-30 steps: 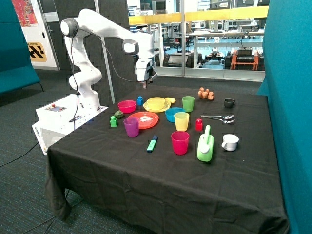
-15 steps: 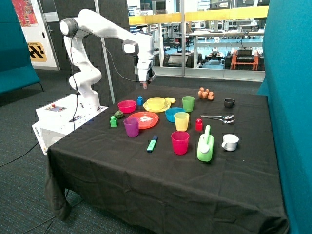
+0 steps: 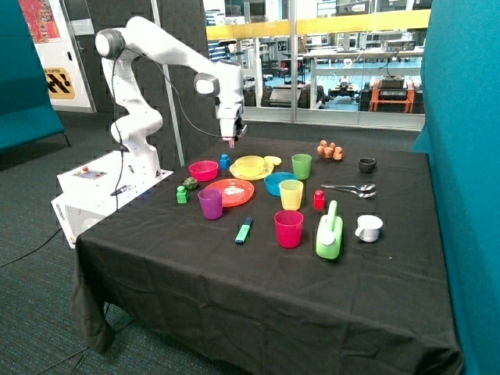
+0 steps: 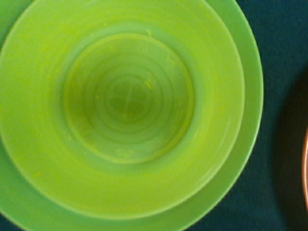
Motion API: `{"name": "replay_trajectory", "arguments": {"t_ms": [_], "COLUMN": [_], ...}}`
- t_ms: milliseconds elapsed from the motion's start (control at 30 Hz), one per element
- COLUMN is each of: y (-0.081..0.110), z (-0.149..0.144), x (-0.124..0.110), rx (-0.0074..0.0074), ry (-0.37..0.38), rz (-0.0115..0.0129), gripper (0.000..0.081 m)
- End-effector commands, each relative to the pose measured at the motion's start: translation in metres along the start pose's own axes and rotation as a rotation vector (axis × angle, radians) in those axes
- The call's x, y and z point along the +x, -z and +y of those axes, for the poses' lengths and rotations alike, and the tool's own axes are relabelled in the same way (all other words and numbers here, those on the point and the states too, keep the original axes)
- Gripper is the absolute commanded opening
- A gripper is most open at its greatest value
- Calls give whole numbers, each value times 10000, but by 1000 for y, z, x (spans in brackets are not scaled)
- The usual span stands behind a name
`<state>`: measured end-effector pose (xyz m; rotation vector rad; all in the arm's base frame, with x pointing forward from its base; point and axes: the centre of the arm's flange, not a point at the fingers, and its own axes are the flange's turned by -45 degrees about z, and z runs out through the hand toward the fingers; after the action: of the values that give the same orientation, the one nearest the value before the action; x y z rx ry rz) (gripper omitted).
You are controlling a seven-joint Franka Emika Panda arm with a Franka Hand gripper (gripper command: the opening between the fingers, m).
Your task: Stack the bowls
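The gripper (image 3: 231,143) hung near the top middle of the frame, above the yellow bowl (image 3: 250,165). Whether it was open could not be seen. The pink bowl (image 3: 203,169) and blue bowl (image 3: 275,184) sat apart.

The white Franka arm (image 3: 160,47) rises from its base beside the bench's far left corner, its lower links stacked upright and its upper link sloping down across the far edge toward the wrist. The wrist points straight down, carrying the gripper (image 3: 231,142) in the air above the bench's far left area, clear of the surface. The finger ends show only as a small reddish tip below the white hand, and their spacing cannot be made out.
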<state>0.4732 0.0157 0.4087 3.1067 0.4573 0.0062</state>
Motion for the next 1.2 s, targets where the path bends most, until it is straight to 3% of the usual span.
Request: {"name": "replay_trajectory", "arguments": {"t_ms": [0, 433, 767, 1167], "y": [-24, -44, -52, -67], "z": [4, 4, 8, 10], "x": [7, 11, 24, 37], "rx": [19, 19, 19, 19], "ry": [-72, -1, -7, -47], "rz": [-37, -37, -37, -37], "gripper": [82, 135, 388, 410]}}
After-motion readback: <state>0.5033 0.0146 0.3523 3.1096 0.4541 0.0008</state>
